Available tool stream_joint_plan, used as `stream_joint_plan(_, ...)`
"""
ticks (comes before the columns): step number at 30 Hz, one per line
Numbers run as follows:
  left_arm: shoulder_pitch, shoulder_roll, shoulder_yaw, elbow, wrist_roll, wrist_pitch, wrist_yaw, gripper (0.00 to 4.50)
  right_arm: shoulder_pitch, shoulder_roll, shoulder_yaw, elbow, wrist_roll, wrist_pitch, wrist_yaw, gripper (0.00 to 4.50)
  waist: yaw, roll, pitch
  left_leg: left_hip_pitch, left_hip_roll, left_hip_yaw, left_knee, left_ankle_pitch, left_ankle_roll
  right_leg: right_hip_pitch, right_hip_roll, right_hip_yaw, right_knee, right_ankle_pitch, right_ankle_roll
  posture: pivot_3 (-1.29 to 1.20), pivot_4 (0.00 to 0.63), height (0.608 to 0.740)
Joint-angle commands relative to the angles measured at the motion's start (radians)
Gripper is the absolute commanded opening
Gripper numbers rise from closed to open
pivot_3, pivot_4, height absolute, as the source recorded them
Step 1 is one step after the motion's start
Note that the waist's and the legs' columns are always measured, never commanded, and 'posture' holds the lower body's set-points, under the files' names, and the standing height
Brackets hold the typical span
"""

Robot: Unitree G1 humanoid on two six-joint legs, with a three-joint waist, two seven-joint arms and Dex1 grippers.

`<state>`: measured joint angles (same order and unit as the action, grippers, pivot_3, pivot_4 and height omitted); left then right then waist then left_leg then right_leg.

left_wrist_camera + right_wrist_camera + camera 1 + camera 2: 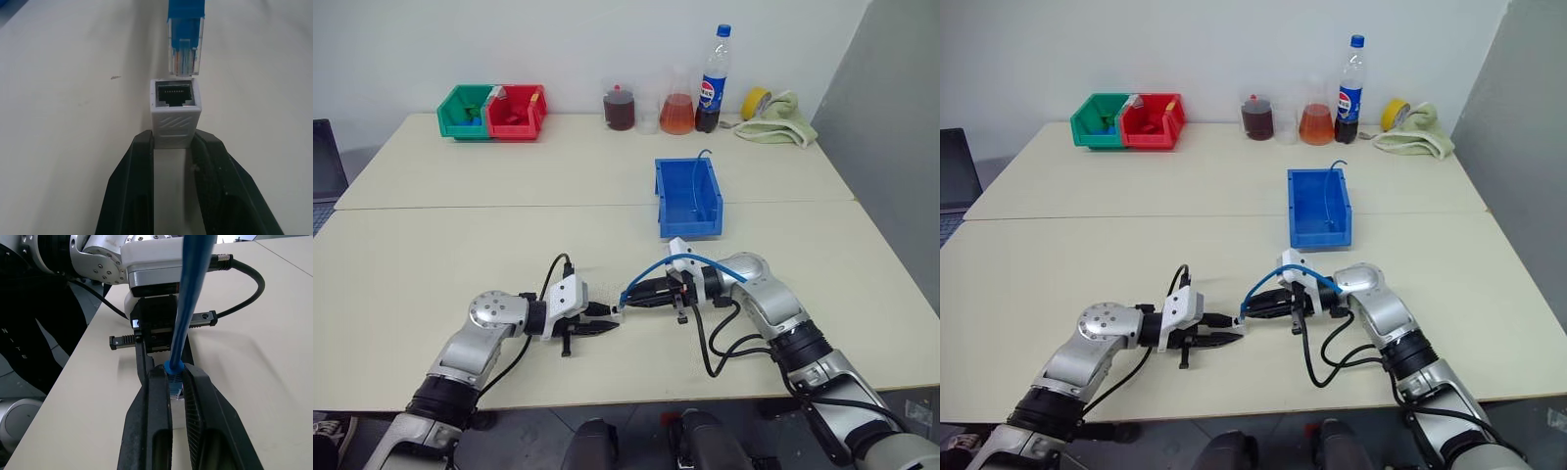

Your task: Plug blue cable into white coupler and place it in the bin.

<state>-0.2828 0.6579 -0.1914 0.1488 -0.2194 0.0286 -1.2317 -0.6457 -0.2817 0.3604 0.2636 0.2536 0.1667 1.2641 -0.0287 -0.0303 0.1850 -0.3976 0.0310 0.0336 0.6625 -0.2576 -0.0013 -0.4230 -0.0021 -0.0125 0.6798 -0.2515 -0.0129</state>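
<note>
My left gripper is shut on the white coupler, whose dark socket faces away from the fingers. The blue cable's clear plug hangs just in front of that socket with a small gap, not inserted. My right gripper is shut on the blue cable right behind the plug, and the cable arcs back over the right wrist. Both grippers meet tip to tip low over the near table, left gripper and right gripper. The blue bin stands on the table beyond the right gripper.
A thin blue cable end sticks up from the bin's back. At the far edge stand a green bin, a red bin, beakers of liquid, a cola bottle, a tape roll and a cloth.
</note>
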Motion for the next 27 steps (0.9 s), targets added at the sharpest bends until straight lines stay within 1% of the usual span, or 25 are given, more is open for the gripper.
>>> stream_joint_plan(1,0.020,0.017,-0.014,-0.023,0.013,0.008,-0.019,0.78,-0.033,0.013,0.009,-0.001,-0.014,0.000,0.009,0.11,0.000,0.000,0.000,0.000,0.000,0.000,0.000,0.000,0.000,0.000,0.000,0.000,0.000,0.000,0.000,0.00,0.150,0.740)
stream_joint_plan(22,0.002,0.009,-0.009,-0.007,0.025,0.010,-0.009,0.78,-0.041,0.000,0.059,0.019,-0.086,-0.029,0.052,0.11,0.000,0.000,0.000,0.001,0.000,0.000,0.000,0.000,0.000,0.001,0.000,0.000,0.001,0.000,0.000,0.00,0.150,0.740)
stream_joint_plan(27,0.004,0.004,-0.011,-0.010,0.028,0.010,-0.006,0.78,-0.053,0.007,0.087,0.054,-0.159,-0.042,-0.007,0.11,0.000,0.000,0.000,0.002,0.000,0.000,0.000,0.000,0.000,0.002,0.000,0.000,0.001,0.000,0.000,0.00,0.150,0.740)
